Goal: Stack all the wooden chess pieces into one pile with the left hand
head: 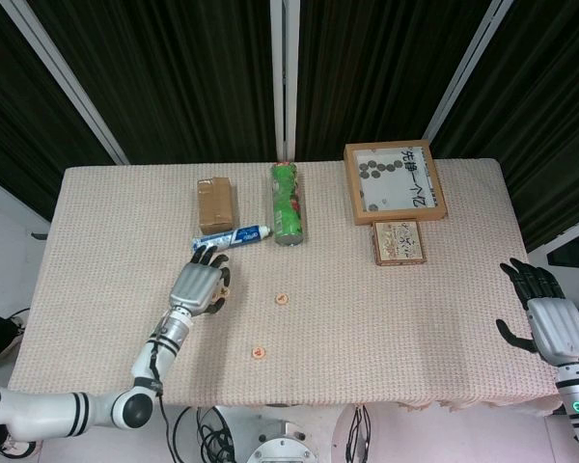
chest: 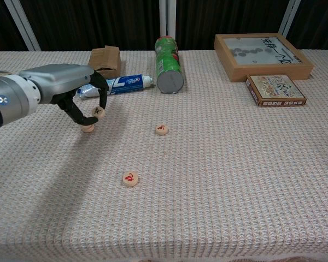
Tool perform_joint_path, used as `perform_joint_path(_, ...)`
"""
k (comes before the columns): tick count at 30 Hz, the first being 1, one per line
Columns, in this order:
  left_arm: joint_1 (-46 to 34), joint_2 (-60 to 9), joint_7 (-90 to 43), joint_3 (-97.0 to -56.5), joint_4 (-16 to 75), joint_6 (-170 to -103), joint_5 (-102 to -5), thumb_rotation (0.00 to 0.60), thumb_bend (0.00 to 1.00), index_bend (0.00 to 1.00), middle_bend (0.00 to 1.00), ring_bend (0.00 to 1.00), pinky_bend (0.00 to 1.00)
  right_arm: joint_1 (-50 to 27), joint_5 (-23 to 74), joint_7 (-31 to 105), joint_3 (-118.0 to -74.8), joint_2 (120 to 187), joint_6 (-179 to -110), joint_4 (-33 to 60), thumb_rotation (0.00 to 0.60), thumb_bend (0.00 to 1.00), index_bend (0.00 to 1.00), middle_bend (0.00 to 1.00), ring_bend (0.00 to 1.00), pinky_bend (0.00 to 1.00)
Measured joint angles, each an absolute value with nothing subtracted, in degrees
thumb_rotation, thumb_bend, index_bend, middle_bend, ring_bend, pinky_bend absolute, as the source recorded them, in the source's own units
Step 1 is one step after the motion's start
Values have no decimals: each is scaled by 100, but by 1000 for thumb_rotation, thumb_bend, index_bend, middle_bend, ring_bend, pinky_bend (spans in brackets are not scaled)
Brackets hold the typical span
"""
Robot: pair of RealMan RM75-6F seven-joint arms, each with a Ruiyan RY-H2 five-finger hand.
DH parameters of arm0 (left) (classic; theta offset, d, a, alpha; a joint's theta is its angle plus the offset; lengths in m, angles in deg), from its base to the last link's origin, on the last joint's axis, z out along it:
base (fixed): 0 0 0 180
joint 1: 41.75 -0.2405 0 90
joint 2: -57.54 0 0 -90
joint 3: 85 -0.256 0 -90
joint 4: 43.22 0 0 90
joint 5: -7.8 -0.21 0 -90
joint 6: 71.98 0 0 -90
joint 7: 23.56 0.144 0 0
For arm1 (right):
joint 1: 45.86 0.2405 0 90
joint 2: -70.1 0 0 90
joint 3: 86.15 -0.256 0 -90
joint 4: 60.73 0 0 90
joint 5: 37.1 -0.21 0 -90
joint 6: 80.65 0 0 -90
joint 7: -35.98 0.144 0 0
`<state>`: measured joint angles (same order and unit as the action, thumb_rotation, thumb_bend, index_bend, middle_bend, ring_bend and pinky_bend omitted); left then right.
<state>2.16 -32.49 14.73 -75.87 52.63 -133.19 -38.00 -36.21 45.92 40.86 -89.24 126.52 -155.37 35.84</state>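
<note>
- Left of centre in the chest view, my left hand (chest: 71, 93) pinches a chess piece (chest: 98, 112) just above another piece (chest: 87, 128); the head view hides the lower one.
- Only the head view shows my right hand (head: 550, 323), lower right, fingers spread and holding nothing.

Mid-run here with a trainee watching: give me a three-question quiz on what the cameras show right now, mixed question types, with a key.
1. True or false: the left hand holds a round wooden chess piece in its fingers just above another wooden piece on the beige woven tablecloth.
2. How many wooden chess pieces lie on the cloth away from the left hand? A) one B) two C) four
3. Fill in: the blue-and-white toothpaste tube lies between the brown cardboard box and the green ____.

Key: 1 true; 2 B, the red-marked piece and the near piece; 3 cylindrical can.
</note>
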Motion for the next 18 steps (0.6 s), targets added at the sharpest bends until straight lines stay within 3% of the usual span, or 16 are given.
perform_joint_path(5, 200, -2889, 1664, -7739, 5568, -13236, -3380, 600, 311, 482, 155, 0, 0, -3604, 4569, 4045, -8917, 12666, -15493, 3588, 600, 284, 0, 0, 0, 0)
perform_joint_path(18, 71, -3058, 1003, -7843, 5118, -13282, -3970, 600, 311, 482, 157, 0, 0, -3584, 4523, 3984, -8919, 12679, -15451, 3579, 600, 284, 0, 0, 0, 0)
